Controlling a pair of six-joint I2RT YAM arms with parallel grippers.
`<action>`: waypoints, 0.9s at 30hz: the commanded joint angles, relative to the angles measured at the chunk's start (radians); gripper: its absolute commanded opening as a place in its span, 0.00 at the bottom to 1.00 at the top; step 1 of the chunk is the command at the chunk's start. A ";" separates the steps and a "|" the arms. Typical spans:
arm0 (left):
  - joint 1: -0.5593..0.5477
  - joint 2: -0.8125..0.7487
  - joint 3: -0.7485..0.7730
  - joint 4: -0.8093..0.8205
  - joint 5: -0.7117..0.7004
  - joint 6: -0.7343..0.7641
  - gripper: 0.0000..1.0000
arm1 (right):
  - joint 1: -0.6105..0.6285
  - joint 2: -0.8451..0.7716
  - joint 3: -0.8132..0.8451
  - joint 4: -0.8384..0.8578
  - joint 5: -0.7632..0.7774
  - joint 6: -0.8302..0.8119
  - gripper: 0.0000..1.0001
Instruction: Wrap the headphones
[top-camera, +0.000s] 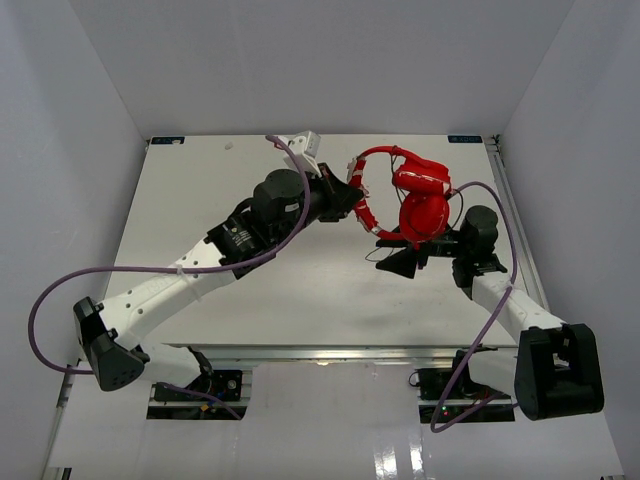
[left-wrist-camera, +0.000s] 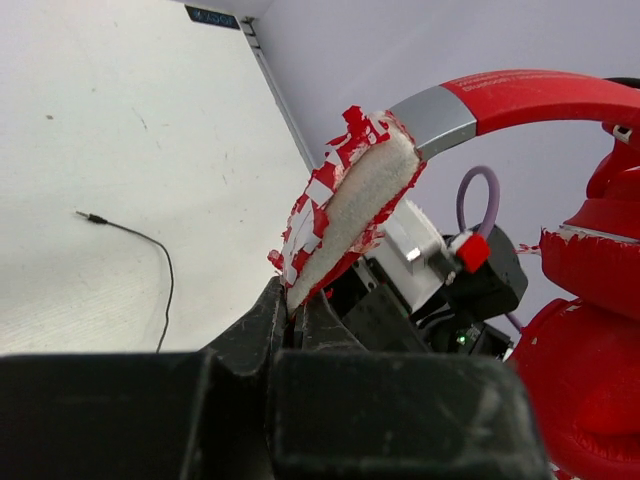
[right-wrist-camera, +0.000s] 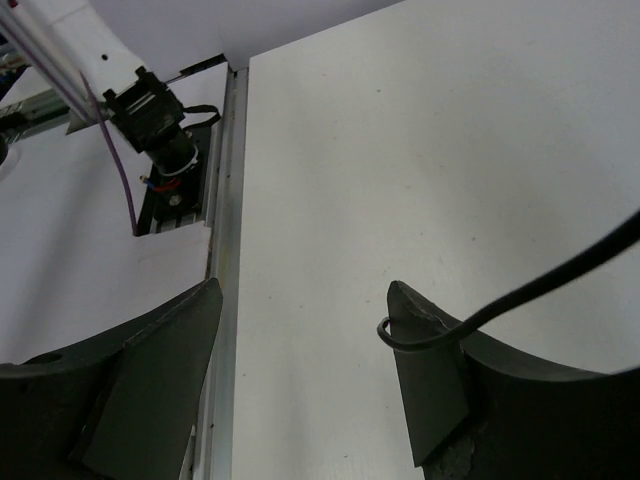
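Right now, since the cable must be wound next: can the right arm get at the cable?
Probably yes. The right pincer is open, and the cable hooks against one fingertip, with nothing between. The left pincer holds the headphones by the headband.

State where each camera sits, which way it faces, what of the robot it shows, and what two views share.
Top external: above and behind the bases, looking down on the table; both arms show, the headphones between them.
Left wrist: on the left arm, looking along the left end effector, which pinches the headband's padding; the right arm beyond.
Right wrist: on the right arm, looking down at table through the open right end effector; the black cable touches one side.
Shared: top and left wrist both show the headphones.
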 joint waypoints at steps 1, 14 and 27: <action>-0.003 -0.098 0.094 0.067 -0.068 -0.040 0.00 | 0.050 -0.038 -0.001 0.006 -0.096 -0.092 0.74; -0.003 -0.105 0.119 0.067 -0.073 -0.065 0.00 | 0.109 -0.057 0.023 -0.127 -0.155 -0.204 0.74; -0.003 -0.098 0.142 0.058 -0.054 -0.061 0.00 | 0.127 -0.100 0.177 -0.724 -0.008 -0.818 0.74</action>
